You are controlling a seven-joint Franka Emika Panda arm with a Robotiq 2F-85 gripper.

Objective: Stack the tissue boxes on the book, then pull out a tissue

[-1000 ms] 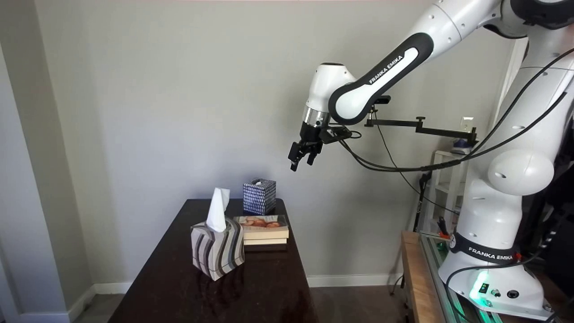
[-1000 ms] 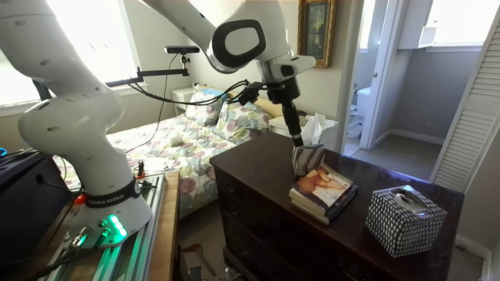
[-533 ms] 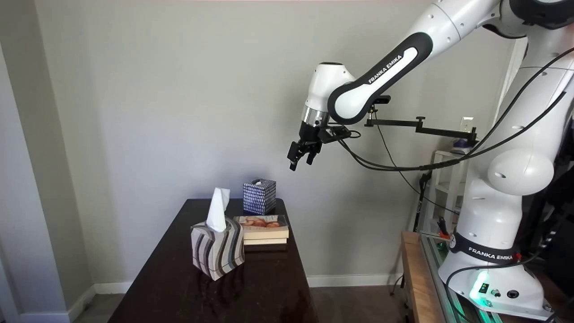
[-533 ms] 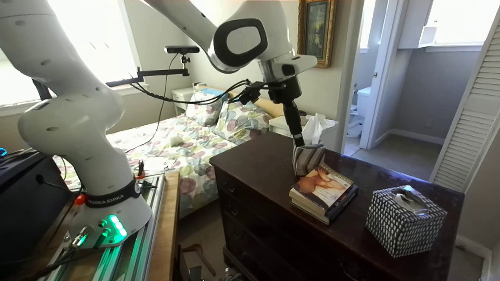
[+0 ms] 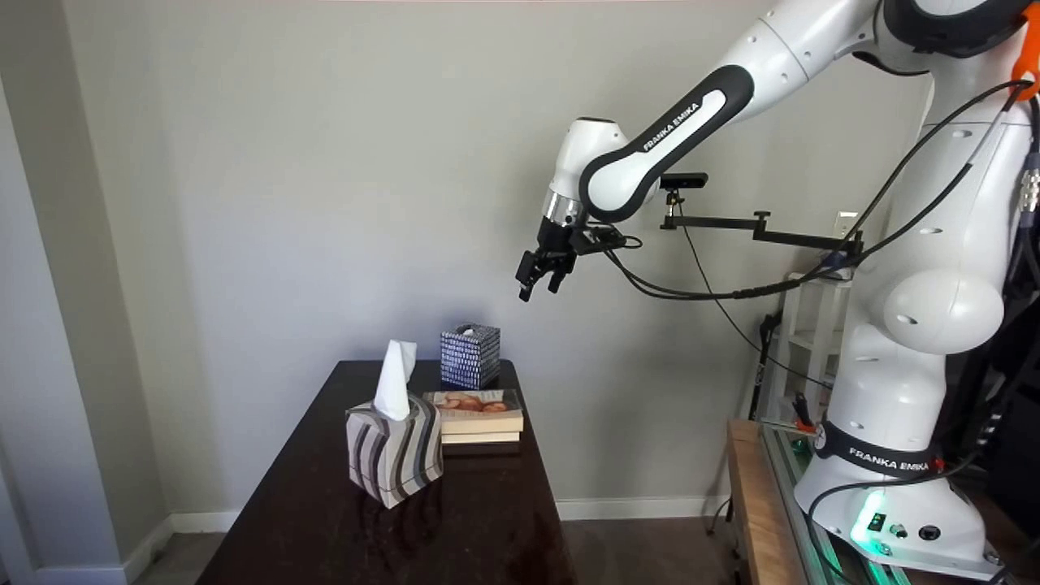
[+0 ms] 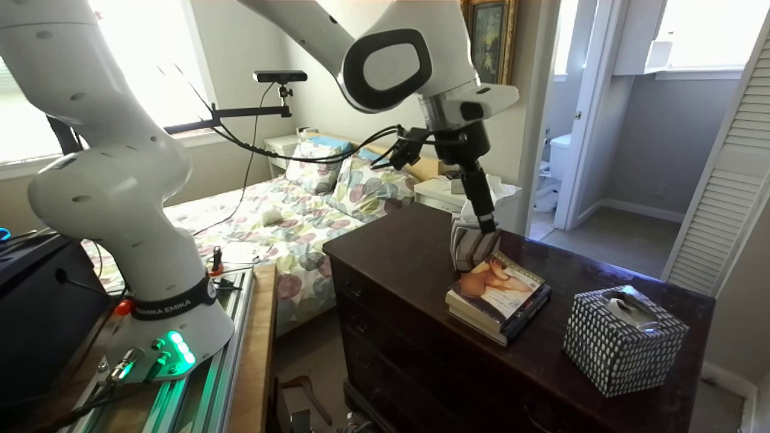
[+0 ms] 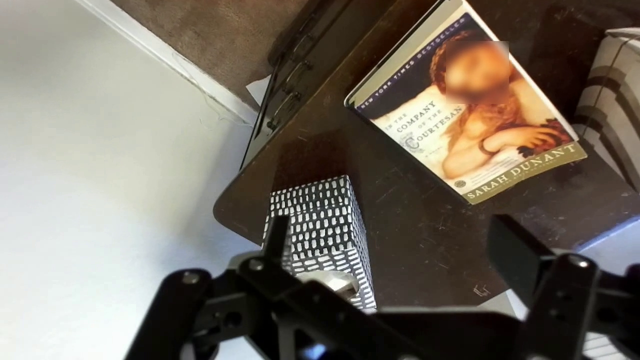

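The striped tissue box (image 5: 394,459) stands on the dresser with a white tissue (image 5: 396,380) sticking up from its top. Beside it lies the book (image 6: 505,288), cover up, with two layers of page edges showing. The dark patterned tissue box (image 7: 310,212) stands apart near the dresser's end, its top opening partly hidden by a finger in the wrist view. My gripper (image 7: 390,222) hangs in the air above the dresser, fingers wide apart and nothing between them. In an exterior view the gripper (image 6: 487,227) covers part of the striped box and its tissue.
The dark dresser (image 5: 487,520) carries both boxes and the book. A wall (image 5: 325,203) runs behind it. The robot stands on a wooden bench (image 6: 249,361). A bed (image 6: 240,210) and a camera on a bracket (image 6: 280,76) are farther back.
My arm has swung, carrying the open gripper rightward in an exterior view, toward the patterned box's side, and slightly up and left in an exterior view. Boxes and book have stayed put.
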